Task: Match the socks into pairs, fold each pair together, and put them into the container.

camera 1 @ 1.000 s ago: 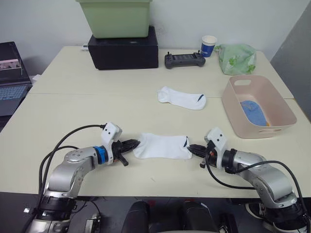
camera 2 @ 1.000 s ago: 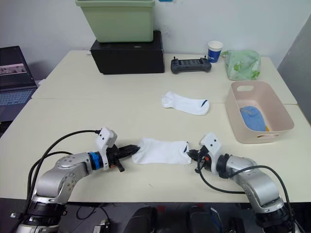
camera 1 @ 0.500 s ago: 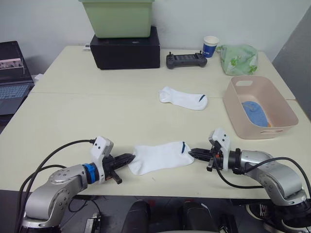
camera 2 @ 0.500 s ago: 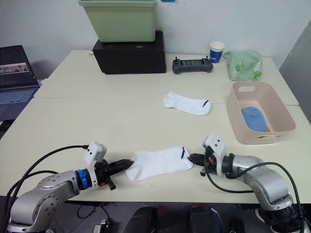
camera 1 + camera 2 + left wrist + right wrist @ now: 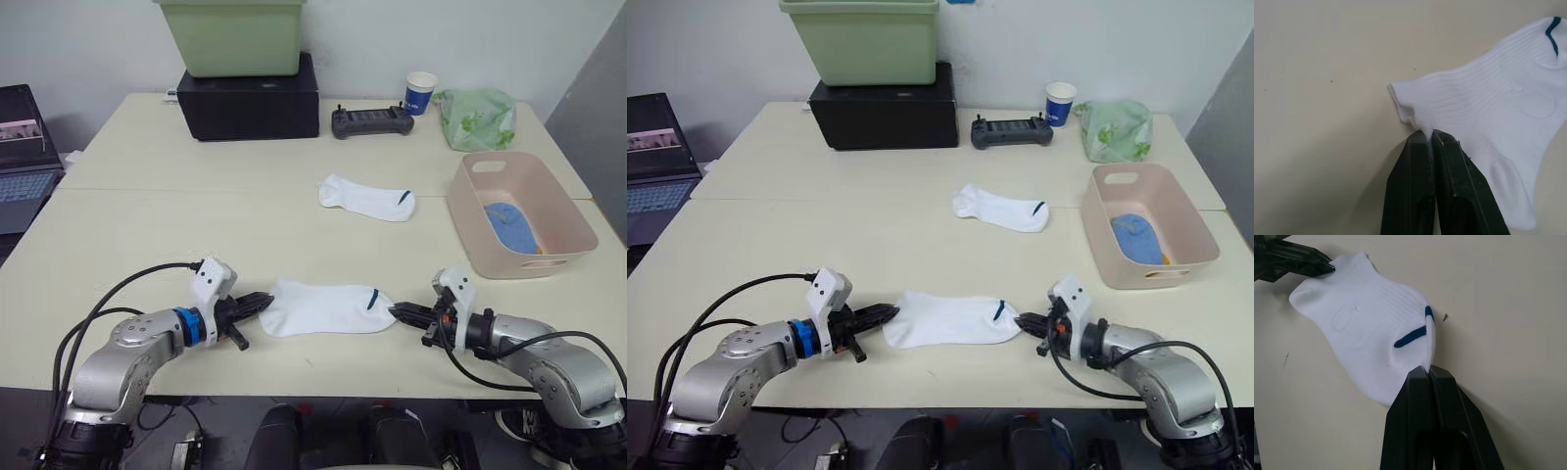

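Observation:
A white sock (image 5: 328, 306) with a dark mark lies flat near the table's front edge, stretched between both grippers. My left gripper (image 5: 266, 299) is shut on its left end, and the left wrist view shows the pinch on the sock (image 5: 1488, 107). My right gripper (image 5: 397, 312) is shut on its right end beside the dark mark (image 5: 1410, 335). A second white sock (image 5: 366, 197) lies alone farther back at mid-table. The pale pink container (image 5: 563, 240) stands at the right with a light blue sock (image 5: 511, 224) inside.
At the back stand a light green bin (image 5: 233, 35) on a black box (image 5: 250, 100), a black controller (image 5: 371, 121), a blue paper cup (image 5: 420, 92) and a leaf-print cloth (image 5: 477, 117). A laptop (image 5: 22, 157) sits off the table's left side.
The held sock has been pulled out flat and level between the grippers. The left gripper has moved toward the back and right, and the right gripper has shifted slightly right.

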Controlling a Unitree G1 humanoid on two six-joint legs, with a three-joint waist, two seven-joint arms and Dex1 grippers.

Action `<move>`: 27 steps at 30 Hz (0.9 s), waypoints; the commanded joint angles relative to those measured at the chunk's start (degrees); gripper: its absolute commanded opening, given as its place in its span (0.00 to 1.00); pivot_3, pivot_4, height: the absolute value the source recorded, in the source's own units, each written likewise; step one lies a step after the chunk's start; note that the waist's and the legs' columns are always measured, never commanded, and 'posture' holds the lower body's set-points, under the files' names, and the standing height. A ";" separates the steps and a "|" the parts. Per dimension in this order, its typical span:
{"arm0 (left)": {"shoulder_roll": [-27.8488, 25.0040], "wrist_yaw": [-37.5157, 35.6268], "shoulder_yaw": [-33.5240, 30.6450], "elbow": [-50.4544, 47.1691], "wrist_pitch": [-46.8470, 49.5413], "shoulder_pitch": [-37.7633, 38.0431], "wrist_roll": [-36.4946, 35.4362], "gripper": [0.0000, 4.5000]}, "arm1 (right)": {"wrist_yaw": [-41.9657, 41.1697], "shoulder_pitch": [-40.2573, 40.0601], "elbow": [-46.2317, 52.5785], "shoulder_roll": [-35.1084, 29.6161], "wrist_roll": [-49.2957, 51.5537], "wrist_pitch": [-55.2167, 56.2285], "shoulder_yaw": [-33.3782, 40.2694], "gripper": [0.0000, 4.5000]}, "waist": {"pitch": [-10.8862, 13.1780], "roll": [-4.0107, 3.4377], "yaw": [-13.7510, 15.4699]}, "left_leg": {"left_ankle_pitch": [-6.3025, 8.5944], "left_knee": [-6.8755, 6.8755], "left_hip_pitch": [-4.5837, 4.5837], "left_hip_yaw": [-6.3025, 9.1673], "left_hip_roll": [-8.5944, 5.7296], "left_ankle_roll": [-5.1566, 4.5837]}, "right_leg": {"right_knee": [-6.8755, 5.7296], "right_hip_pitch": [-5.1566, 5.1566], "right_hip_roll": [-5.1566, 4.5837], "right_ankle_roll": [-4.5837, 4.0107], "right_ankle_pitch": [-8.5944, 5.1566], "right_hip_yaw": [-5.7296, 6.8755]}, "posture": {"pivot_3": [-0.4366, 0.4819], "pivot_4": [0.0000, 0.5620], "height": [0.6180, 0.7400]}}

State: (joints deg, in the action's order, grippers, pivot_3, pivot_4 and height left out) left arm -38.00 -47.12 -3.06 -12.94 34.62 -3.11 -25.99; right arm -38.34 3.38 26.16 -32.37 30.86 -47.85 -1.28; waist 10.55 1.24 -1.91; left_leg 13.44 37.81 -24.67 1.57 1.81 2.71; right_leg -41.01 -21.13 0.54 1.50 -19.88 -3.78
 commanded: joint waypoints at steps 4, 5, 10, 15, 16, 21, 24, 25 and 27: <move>-0.24 -1.65 0.51 1.24 -2.12 -1.20 0.90 0.00 | 1.26 -0.01 4.45 -0.03 2.19 -1.95 0.47 0.00 | 0.00 0.00 0.08 | 0.00 0.00 0.00 -0.01 -0.01 0.00 | 0.00 0.01 -0.01 0.00 0.00 0.00 | 0.48 0.27 1.00; -0.10 -1.65 0.44 1.57 -2.19 -1.33 0.87 0.00 | 1.50 0.05 4.73 -0.03 2.33 -2.36 0.36 0.00 | 0.00 0.00 0.08 | 0.00 0.00 0.00 0.00 -0.01 0.00 | 0.00 0.01 -0.01 0.00 0.00 0.00 | 0.48 0.27 1.00; -0.10 -1.51 -0.61 1.69 -2.88 -1.28 0.57 0.29 | 3.20 0.87 5.44 0.00 2.08 -2.74 0.78 0.28 | 0.00 0.00 0.07 | 0.00 0.00 0.00 0.00 -0.01 0.00 | 0.00 0.01 -0.01 0.00 0.00 0.00 | 0.48 0.27 1.00; -1.28 -2.29 -6.72 0.83 -4.43 -1.28 -2.42 0.64 | -1.70 2.67 8.49 -3.57 2.86 2.69 2.22 0.67 | 0.00 0.00 0.00 | 0.00 0.00 0.00 0.00 0.00 0.00 | 0.00 -0.01 -0.01 0.00 0.00 0.01 | 0.48 0.27 1.00; -1.69 -3.36 -7.21 0.64 -5.43 -1.64 -2.62 0.64 | -2.54 3.98 8.97 -3.60 2.24 4.73 1.48 0.67 | 0.00 0.00 -0.06 | 0.00 0.00 0.00 0.01 0.02 0.00 | 0.00 -0.01 0.00 0.00 0.00 0.01 | 0.48 0.27 1.00; -1.15 -5.34 -3.00 -1.70 -8.19 -4.63 -0.93 0.64 | -2.54 9.66 5.77 -0.55 -1.15 9.23 -4.21 0.67 | 0.00 0.00 0.06 | 0.00 0.00 0.00 0.02 0.01 0.00 | 0.01 0.01 0.03 0.00 0.00 0.03 | 0.48 0.27 1.00; 1.26 -4.84 2.37 -2.69 -10.19 -6.36 1.75 0.50 | -2.73 11.32 0.99 0.63 -7.02 13.82 -9.44 0.53 | 0.00 0.00 0.35 | 0.00 0.01 -0.03 0.00 -0.07 0.00 | 0.09 0.03 0.00 0.01 0.00 0.03 | 0.48 0.27 1.00; 2.31 -4.53 4.18 -2.63 -10.62 -6.79 2.54 0.44 | -2.62 11.90 -1.12 0.95 -9.56 15.83 -11.49 0.47 | 0.00 0.00 0.34 | 0.00 0.02 -0.04 -0.03 -0.08 0.00 | 0.10 0.03 -0.03 0.01 0.00 0.02 | 0.48 0.27 1.00; 3.94 -3.85 7.69 -1.64 -12.25 -7.54 5.36 0.29 | -2.90 12.26 -5.50 1.60 -13.67 19.80 -14.70 0.30 | 0.00 0.00 0.27 | 0.00 0.05 -0.04 -0.06 -0.09 0.00 | 0.08 0.02 -0.04 0.00 0.00 0.02 | 0.48 0.27 1.00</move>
State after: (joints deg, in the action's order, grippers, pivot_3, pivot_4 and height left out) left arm -34.52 -51.63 2.39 -13.68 24.55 -9.90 -23.13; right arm -40.98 14.96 22.56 -31.04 20.44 -32.23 -14.28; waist 10.55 1.24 -1.63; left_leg 13.44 37.87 -24.71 1.51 1.72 2.71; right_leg -40.96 -21.12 0.50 1.50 -19.88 -3.77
